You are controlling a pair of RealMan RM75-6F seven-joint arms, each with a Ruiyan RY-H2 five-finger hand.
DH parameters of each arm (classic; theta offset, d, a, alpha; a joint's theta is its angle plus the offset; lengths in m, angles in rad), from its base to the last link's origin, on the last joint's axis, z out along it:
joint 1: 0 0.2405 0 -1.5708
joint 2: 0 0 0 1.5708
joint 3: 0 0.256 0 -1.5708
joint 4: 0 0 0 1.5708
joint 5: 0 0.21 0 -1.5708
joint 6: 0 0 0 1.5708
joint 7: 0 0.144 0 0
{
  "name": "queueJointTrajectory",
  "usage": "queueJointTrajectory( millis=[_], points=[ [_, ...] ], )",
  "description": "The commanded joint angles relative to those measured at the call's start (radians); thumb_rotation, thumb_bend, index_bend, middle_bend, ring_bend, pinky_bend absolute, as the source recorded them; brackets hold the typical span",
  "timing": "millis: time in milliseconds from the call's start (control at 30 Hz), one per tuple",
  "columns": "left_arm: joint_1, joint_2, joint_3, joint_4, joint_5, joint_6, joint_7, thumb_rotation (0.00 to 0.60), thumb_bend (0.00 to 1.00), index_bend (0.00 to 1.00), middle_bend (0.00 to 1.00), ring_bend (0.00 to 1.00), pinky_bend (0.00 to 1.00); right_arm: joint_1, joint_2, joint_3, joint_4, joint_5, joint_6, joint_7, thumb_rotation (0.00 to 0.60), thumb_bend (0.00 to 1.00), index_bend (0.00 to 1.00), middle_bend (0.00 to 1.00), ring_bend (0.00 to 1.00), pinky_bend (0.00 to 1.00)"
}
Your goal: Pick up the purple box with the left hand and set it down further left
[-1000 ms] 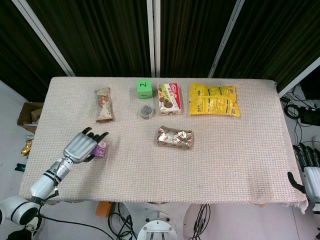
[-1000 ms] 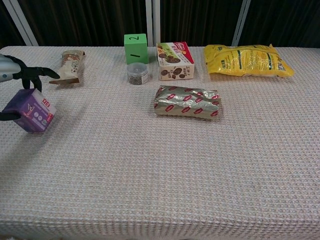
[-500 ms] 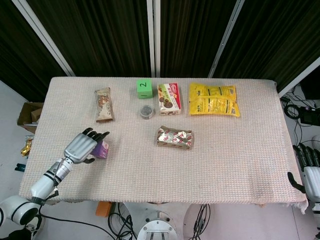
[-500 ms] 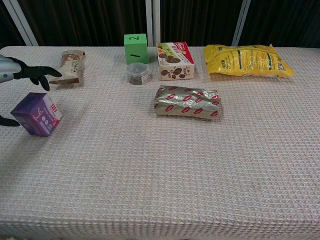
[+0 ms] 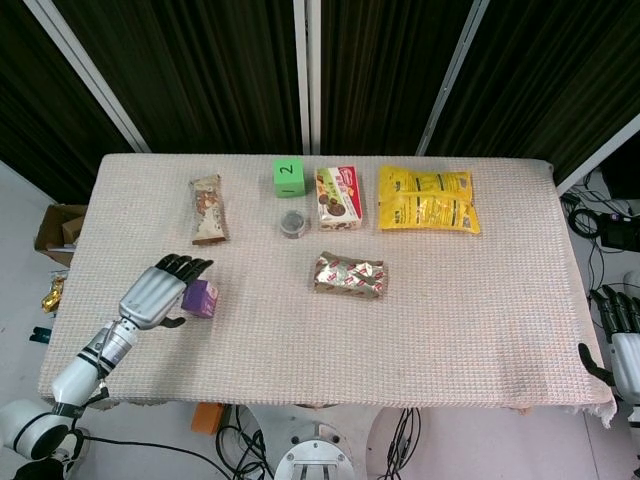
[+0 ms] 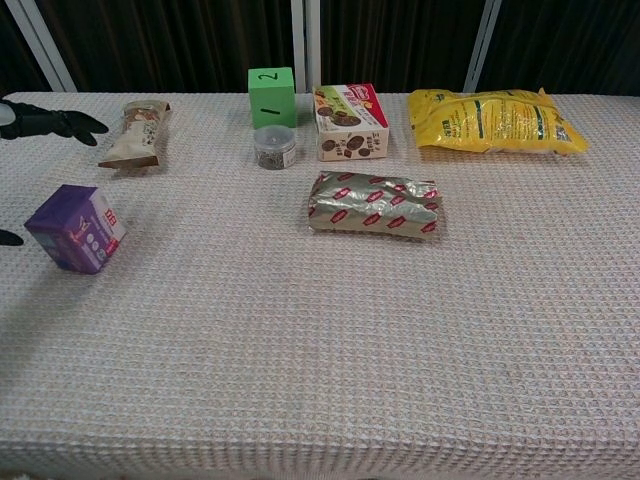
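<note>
Purple box [image 6: 76, 227] upright on table [image 6: 330, 330] (white-and-red print on side).

Bare cloth [image 6: 300, 350] runs along the whole near edge. The purple box [image 6: 76, 227] stands just beside the left hand [image 5: 155, 293]; a snack bar [image 6: 136, 132] lies behind, the foil pack [image 6: 376, 203] well to the right.

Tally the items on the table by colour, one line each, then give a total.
Purple: 1, purple box
Green: 1, numbered cube
Yellow: 1, bag
Beige: 1, snack bar
Other: 3, cookie box, round tin, foil pack
Total: 7
</note>
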Motion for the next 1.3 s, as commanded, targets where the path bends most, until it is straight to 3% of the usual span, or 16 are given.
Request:
queueJointTrajectory(
  millis=[33, 267, 433, 600, 867, 1300],
  points=[
    [0.049, 0.002, 0.013, 0.045, 0.026, 0.065, -0.247, 0.600, 0.07, 0.02, 0.12, 0.12, 0.17, 0.000, 0.001, 0.001, 0.004, 0.001, -0.001, 0.006, 0.600, 0.28, 0.00, 0.00, 0.00, 0.00],
    [0.066, -0.105, 0.034, 0.273, 0.087, 0.096, -0.690, 0.600, 0.07, 0.02, 0.12, 0.12, 0.17, -0.001, 0.002, 0.000, -0.001, -0.013, 0.012, 0.008, 0.600, 0.28, 0.00, 0.00, 0.00, 0.00],
    [0.053, -0.186, 0.041, 0.419, 0.116, 0.098, -0.817, 0.600, 0.07, 0.02, 0.12, 0.10, 0.17, -0.005, 0.017, 0.001, -0.024, -0.022, 0.031, -0.003, 0.600, 0.28, 0.00, 0.00, 0.00, 0.00],
    [0.049, -0.233, 0.052, 0.506, 0.133, 0.102, -0.864, 0.600, 0.07, 0.02, 0.12, 0.10, 0.17, -0.010, 0.028, 0.002, -0.036, -0.022, 0.039, -0.009, 0.600, 0.28, 0.00, 0.00, 0.00, 0.00],
    [0.038, -0.259, 0.065, 0.547, 0.154, 0.114, -0.923, 0.600, 0.07, 0.02, 0.14, 0.09, 0.17, -0.006, 0.026, -0.001, -0.042, -0.023, 0.030, -0.019, 0.600, 0.28, 0.00, 0.00, 0.00, 0.00],
    [0.015, -0.299, 0.061, 0.584, 0.148, 0.103, -0.986, 0.600, 0.14, 0.02, 0.33, 0.10, 0.17, -0.010, 0.029, -0.002, -0.047, -0.019, 0.031, -0.026, 0.600, 0.28, 0.00, 0.00, 0.00, 0.00]
  ],
)
